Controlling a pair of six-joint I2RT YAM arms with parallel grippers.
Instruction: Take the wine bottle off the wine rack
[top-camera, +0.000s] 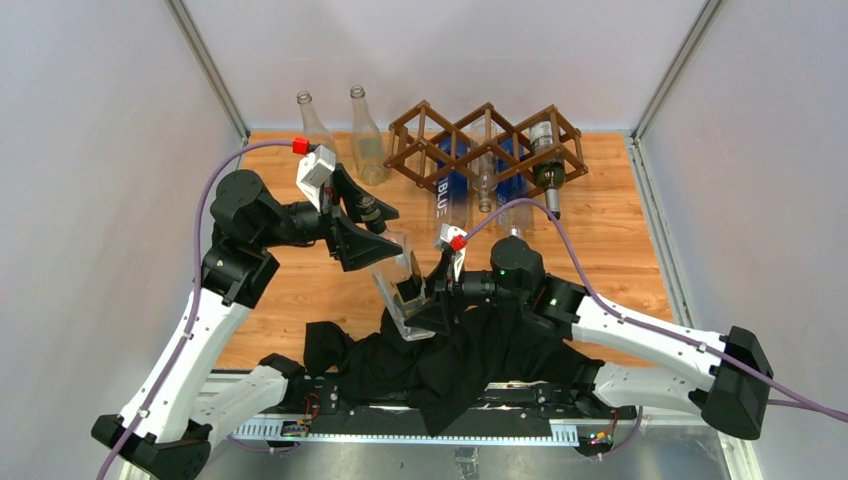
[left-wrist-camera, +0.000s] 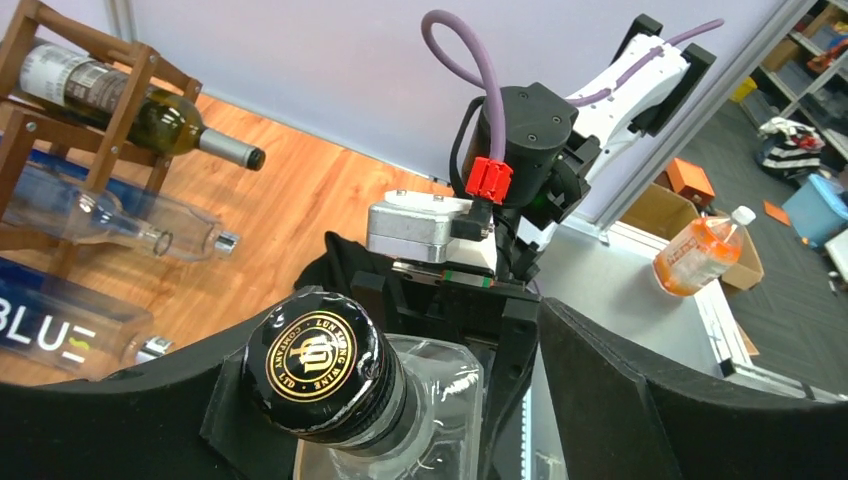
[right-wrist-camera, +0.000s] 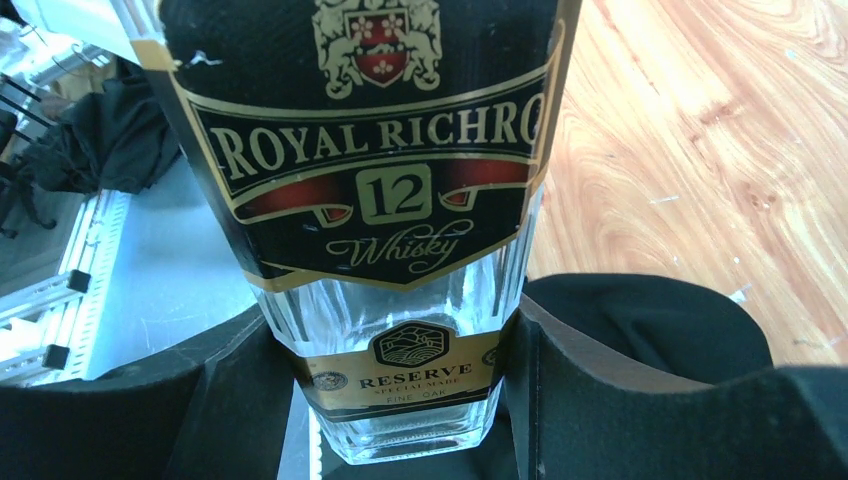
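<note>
A clear square bottle (top-camera: 400, 285) with a black whisky label (right-wrist-camera: 385, 150) and a black cap (left-wrist-camera: 318, 365) is held tilted above the table, well in front of the wine rack (top-camera: 487, 140). My right gripper (top-camera: 428, 300) is shut on its base, with both fingers (right-wrist-camera: 235, 400) pressed on its sides. My left gripper (top-camera: 390, 235) is open around the neck. The cap lies against one finger (left-wrist-camera: 130, 410), and the other finger is apart from it. A dark wine bottle (top-camera: 547, 165) with a white label lies in the rack's right cell and also shows in the left wrist view (left-wrist-camera: 150, 110).
The rack also holds two blue-labelled bottles (top-camera: 450, 180) and a clear one (top-camera: 485, 175). Two clear empty bottles (top-camera: 368, 140) stand at the back left. A black cloth (top-camera: 440, 365) lies over the near edge, under the right arm. Grey walls enclose the table.
</note>
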